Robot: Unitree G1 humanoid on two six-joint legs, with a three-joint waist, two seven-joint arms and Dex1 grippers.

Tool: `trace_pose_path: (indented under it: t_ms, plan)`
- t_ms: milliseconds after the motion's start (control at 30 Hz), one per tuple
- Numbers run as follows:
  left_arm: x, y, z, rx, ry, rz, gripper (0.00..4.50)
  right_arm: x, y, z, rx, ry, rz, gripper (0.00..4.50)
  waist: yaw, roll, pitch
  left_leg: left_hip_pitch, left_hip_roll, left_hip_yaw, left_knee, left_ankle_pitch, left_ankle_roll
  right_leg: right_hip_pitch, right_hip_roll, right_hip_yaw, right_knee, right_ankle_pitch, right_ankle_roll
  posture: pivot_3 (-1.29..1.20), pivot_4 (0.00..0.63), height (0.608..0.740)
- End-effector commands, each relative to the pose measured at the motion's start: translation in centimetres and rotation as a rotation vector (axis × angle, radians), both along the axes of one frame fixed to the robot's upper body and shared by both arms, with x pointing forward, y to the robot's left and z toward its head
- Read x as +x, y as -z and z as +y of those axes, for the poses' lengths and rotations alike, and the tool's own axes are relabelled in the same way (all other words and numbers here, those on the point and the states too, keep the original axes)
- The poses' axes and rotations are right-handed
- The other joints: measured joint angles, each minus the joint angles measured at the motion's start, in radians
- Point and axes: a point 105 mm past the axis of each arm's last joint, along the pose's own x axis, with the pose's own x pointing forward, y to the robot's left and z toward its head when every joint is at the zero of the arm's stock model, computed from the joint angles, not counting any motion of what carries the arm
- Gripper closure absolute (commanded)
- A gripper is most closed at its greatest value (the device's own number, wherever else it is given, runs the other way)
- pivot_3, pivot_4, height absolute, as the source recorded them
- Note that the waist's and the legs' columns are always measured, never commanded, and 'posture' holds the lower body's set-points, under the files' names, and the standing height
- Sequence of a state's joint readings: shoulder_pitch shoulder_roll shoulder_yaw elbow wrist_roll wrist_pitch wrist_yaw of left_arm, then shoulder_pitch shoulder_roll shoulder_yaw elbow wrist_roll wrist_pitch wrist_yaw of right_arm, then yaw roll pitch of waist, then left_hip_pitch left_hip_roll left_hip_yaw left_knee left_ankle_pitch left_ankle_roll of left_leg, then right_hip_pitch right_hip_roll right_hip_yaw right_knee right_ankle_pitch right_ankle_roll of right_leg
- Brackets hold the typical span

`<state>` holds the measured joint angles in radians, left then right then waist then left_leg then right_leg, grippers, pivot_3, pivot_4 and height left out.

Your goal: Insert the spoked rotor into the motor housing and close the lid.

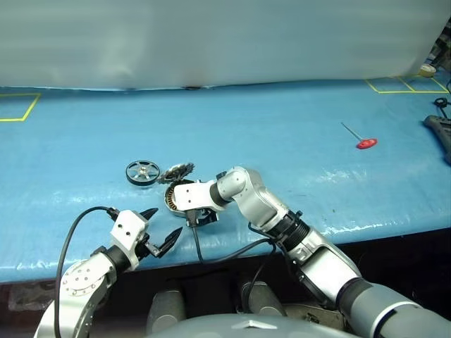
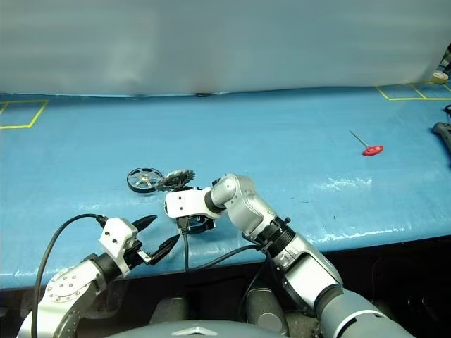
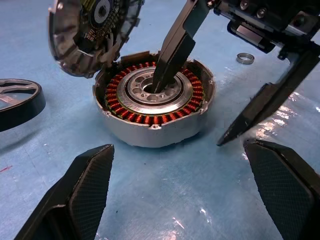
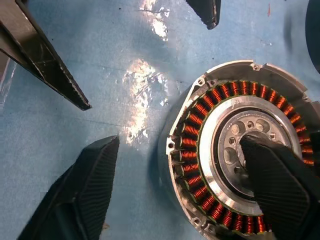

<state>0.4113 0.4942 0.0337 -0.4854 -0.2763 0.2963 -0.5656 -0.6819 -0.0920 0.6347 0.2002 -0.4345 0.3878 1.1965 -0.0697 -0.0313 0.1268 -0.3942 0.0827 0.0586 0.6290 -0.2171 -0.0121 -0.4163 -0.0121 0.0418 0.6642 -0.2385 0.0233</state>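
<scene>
I had the short round silver motor housing (image 3: 154, 112), with its ring of copper-brown coils, sitting left of centre in the head views, lower middle of the blue table (image 1: 282, 141). Its ribbed grey lid (image 3: 92, 35) stood tipped up at the housing's upper-left edge, not yet closed. The spoked rotor (image 1: 143, 172), a flat dark-ringed wheel with silver spokes, lay flat just left of the lid, apart from the housing.

My right gripper (image 3: 195, 110) was spread wide astride the housing wall: one finger reached down into the central bore, the other hung outside the rim, pinching nothing. My left gripper (image 1: 160, 227) was also spread and empty, low in the frame near the table's front edge.

What the next move turned on, as I judged it: the rotor lay up and slightly left of the left gripper, and on the far side of the housing from the right one. So the left arm was probably the nearer, though the head views left the depth hard to judge. The rotor had no long axis to align with.
</scene>
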Motion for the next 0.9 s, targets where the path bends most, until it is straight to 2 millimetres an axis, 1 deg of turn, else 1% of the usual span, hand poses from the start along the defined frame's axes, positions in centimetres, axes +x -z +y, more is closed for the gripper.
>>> trace_pose_path:
  t_ms: [33,100,167,567,900]
  plan:
    - [0.2,-1.4,-0.4,0.002,0.021,-0.062,0.0,-0.9,1.6,-0.2,-0.037,0.002,0.069,0.04,0.001,0.0,0.0,0.0,0.0,0.0,0.0,0.0,0.0,0.0,0.001,0.0,0.0,0.0,0.0,0.0,0.15,0.74]
    - [0.3,-1.4,-0.5,-0.001,0.025,-0.063,0.0,-0.9,1.2,-0.2,-0.026,0.004,0.069,0.04,0.003,0.0,0.0,0.0,0.001,0.0,0.0,0.0,0.0,-0.001,0.001,0.0,0.0,0.0,-0.001,0.0,0.15,0.74]
    - [0.3,-1.4,-0.6,-0.003,0.029,-0.062,0.0,-0.8,0.7,-0.3,-0.016,0.008,0.061,0.04,0.006,0.0,0.0,-0.001,0.001,0.0,-0.001,0.0,0.0,-0.005,0.001,0.0,0.0,-0.001,-0.001,0.0,0.15,0.74]
    - [0.4,-1.5,-0.9,-0.009,0.054,-0.059,0.0,-0.2,-1.3,-0.9,0.018,0.025,0.007,0.04,0.018,0.0,0.001,-0.015,0.0,0.001,0.0,-0.001,-0.002,-0.013,0.002,0.002,0.0,0.001,-0.003,0.0,0.15,0.74]
    - [0.4,-1.4,-1.0,-0.009,0.075,-0.055,0.0,0.5,-3.0,-1.3,0.051,0.053,-0.035,0.04,0.035,0.001,0.002,-0.017,0.0,0.0,0.001,-0.001,-0.002,-0.013,0.002,0.002,-0.001,0.001,-0.002,0.0,0.15,0.74]
